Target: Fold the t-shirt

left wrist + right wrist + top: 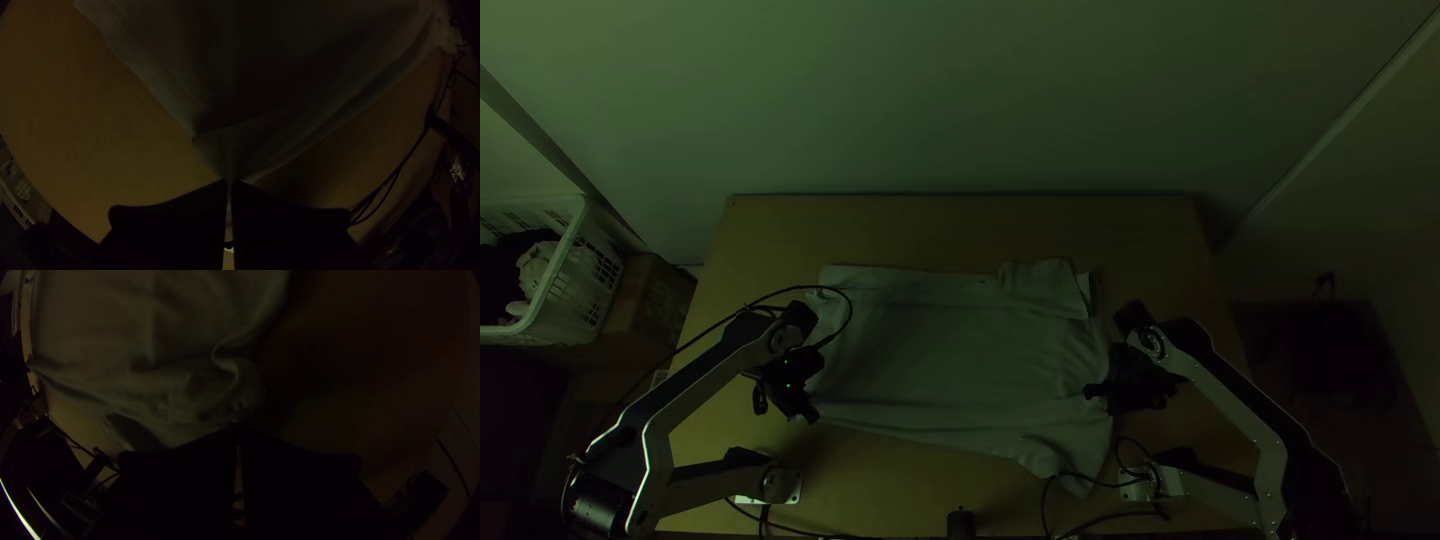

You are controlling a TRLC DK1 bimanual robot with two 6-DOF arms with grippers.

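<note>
Pinched shut with the left gripper [809, 413]: a corner of the t-shirt [950, 350], at the hem end and on the side nearer the arms' bases. In the left wrist view, flat black fingers [172, 225] pressed close together, with cloth drawn to a point between the tips. Closed likewise with the right gripper [1092, 391]: gathered cloth at the opposite end of the same t-shirt, near the shoulder and just beside the nearer sleeve [1042, 456]. In the right wrist view, small folds running down to the fingertips.

Spread lengthwise across the middle of the wooden surface [940, 230], hem end toward the left arm, sleeve end toward the right. Rumpled around the nearer sleeve; creased at the farther one [1045, 287] too, and mostly smooth over the body. Too dim to make out the neckline.

Off the surface to the left, a white slatted basket [585, 290] with pale and dark cloth inside, next to a cardboard box [652, 305]. Near both arms' bases, loops of black cable [1090, 483].
</note>
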